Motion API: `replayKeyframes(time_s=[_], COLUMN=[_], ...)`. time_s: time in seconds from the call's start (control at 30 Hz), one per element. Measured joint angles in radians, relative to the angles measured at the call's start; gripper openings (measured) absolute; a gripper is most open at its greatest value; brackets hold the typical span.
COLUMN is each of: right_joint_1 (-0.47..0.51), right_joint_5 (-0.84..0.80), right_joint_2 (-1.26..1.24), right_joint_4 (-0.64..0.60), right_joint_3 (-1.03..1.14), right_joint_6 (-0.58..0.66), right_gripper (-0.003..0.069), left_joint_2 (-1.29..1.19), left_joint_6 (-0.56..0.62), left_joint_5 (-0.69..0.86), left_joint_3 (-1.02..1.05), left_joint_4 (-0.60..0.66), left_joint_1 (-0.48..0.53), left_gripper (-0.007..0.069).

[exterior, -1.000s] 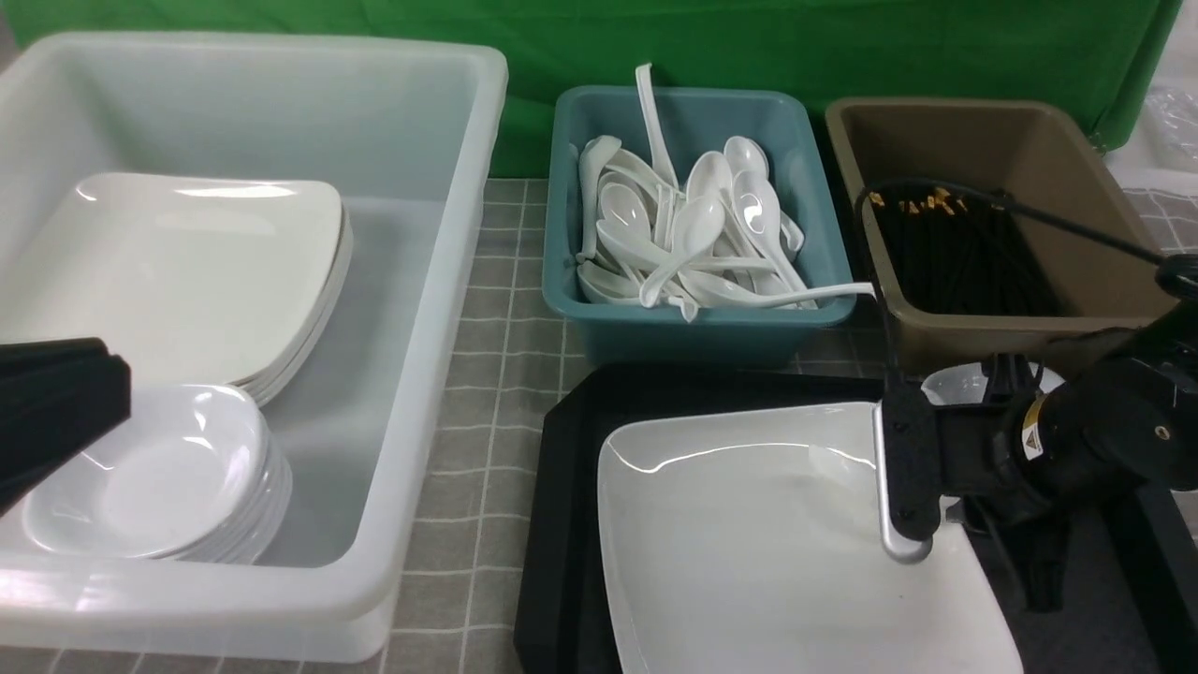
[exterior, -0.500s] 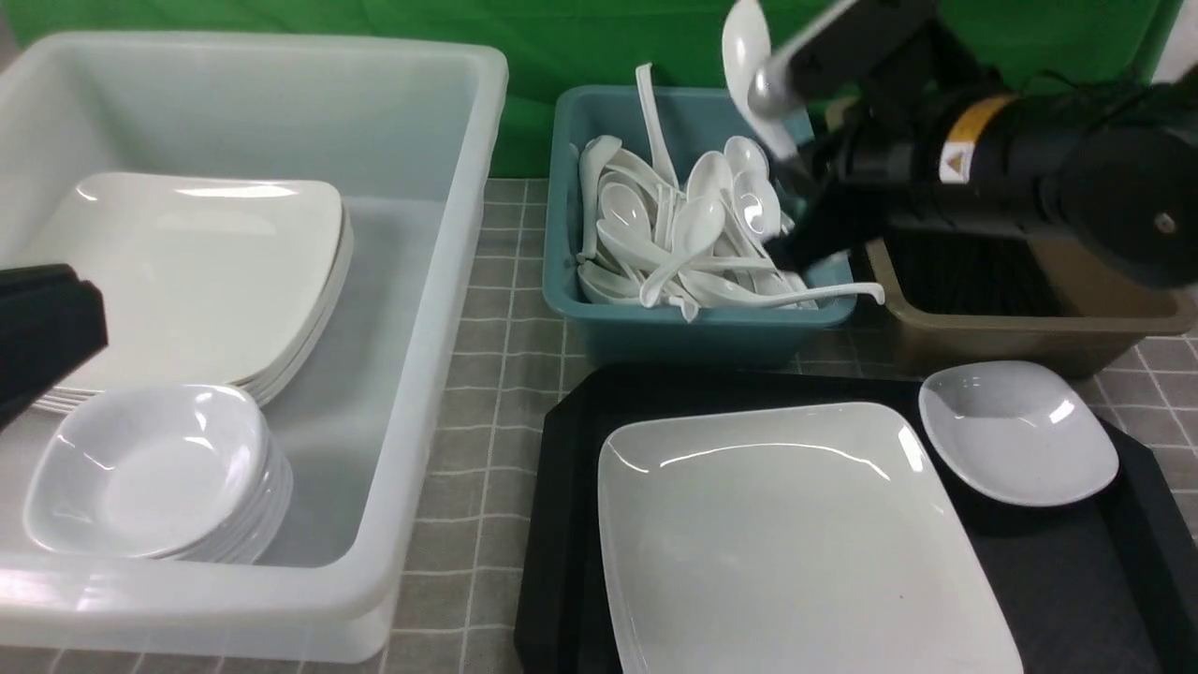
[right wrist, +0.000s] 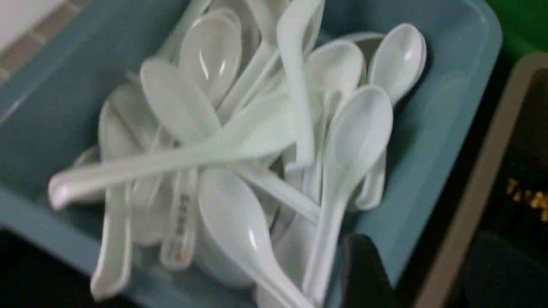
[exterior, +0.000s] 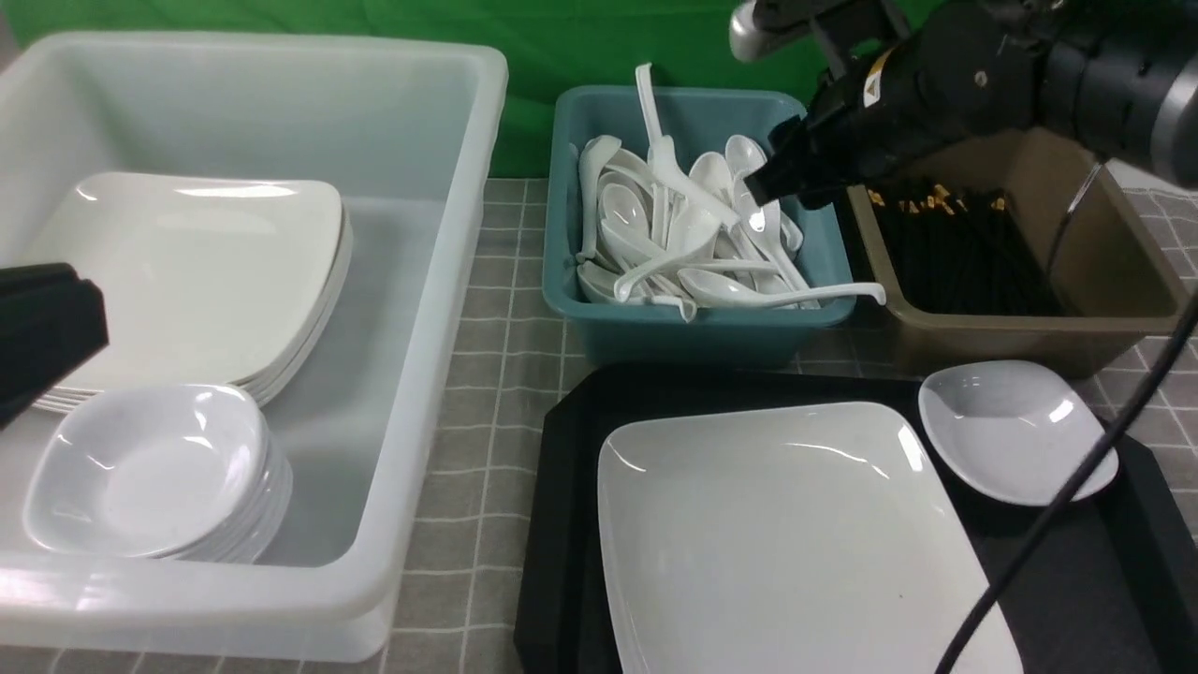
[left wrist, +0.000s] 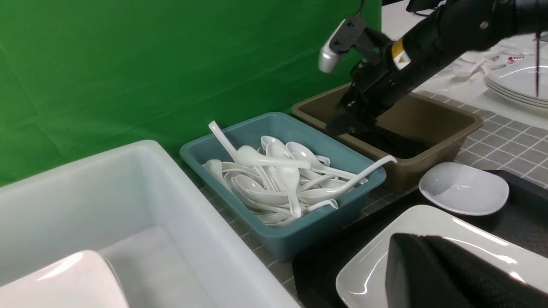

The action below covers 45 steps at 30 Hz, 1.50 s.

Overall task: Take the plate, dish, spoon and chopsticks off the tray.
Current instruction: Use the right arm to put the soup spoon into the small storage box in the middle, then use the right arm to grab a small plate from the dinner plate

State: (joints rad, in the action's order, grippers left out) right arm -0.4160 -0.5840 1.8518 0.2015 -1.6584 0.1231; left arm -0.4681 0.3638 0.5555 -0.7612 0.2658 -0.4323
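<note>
the right gripper (exterior: 763, 183) hangs over the far right corner of the teal tub (exterior: 693, 328), which stands at the far edge of the desk (exterior: 487, 402). from its wrist camera the jaws look parted with nothing between them, so it carries nothing. one spoon (exterior: 688, 195) lies crosswise on top of the heap there; i'd guess it is the tray's spoon, dropped among its own kind. black chopsticks (exterior: 945, 239) fill the brown tub (exterior: 1029, 328) beside it, and none show on the tray (exterior: 571, 487). the tray lies at the desk's near right. the plate (exterior: 786, 534) fills its middle and the dish (exterior: 1015, 431) sits in its far right corner, just beside the plate. both look bound for the white tub (exterior: 421, 281) at the left edge, where the same kinds are stacked. the left gripper (exterior: 89, 323) waits closed and empty on that side.
</note>
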Motion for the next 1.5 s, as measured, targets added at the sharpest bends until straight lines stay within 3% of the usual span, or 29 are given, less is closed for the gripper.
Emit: replayKeyframes(time_s=[0.2, 0.3, 0.43, 0.6, 0.83, 1.0, 1.2, 1.23, 1.4, 1.5], right_joint_1=[0.027, 0.060, 0.129, 0.175, 0.247, 0.254, 0.254, 0.254, 0.230, 0.195], right_joint_5=[-0.216, -0.220, -0.097, 0.072, 0.281, 0.336, 0.389, 0.388, 0.343, 0.298], right_joint_2=[-0.228, -0.292, -0.334, -0.322, -0.212, -0.158, -0.135, -0.135, -0.174, -0.241], right_joint_4=[0.025, 0.029, 0.034, 0.033, 0.033, 0.034, 0.035, 0.035, 0.041, 0.049], right_joint_3=[0.199, 0.351, 0.650, 0.804, 0.829, 0.829, 0.827, 0.827, 0.826, 0.826], right_joint_6=[0.269, 0.350, 0.479, 0.524, 0.544, 0.547, 0.548, 0.549, 0.551, 0.492], right_gripper=[0.0308, 0.0332, 0.0430, 0.0481, 0.0486, 0.0475, 0.0332, 0.0277, 0.0145, 0.0071], left_joint_2=[-0.001, -0.001, -0.002, -0.002, -0.005, -0.005, -0.005, -0.005, -0.005, -0.005], left_joint_6=[0.002, 0.005, 0.007, 0.007, 0.008, 0.008, 0.009, 0.011, 0.012, 0.024], left_joint_5=[-0.003, -0.010, -0.018, -0.018, -0.013, -0.009, -0.003, -0.003, 0.002, 0.007], left_joint_3=[0.000, 0.000, 0.000, 0.000, 0.000, 0.000, 0.000, 0.000, 0.000, 0.000], left_joint_4=[0.000, 0.000, 0.000, 0.000, 0.000, 0.000, 0.000, 0.000, 0.000, -0.009], left_joint_1=[0.000, 0.000, 0.000, 0.000, 0.000, 0.000, 0.000, 0.000, 0.000, 0.000], left_gripper=[0.0022, 0.0022, 0.0022, 0.0022, 0.0022, 0.0022, 0.0022, 0.0022, 0.0022, 0.0022])
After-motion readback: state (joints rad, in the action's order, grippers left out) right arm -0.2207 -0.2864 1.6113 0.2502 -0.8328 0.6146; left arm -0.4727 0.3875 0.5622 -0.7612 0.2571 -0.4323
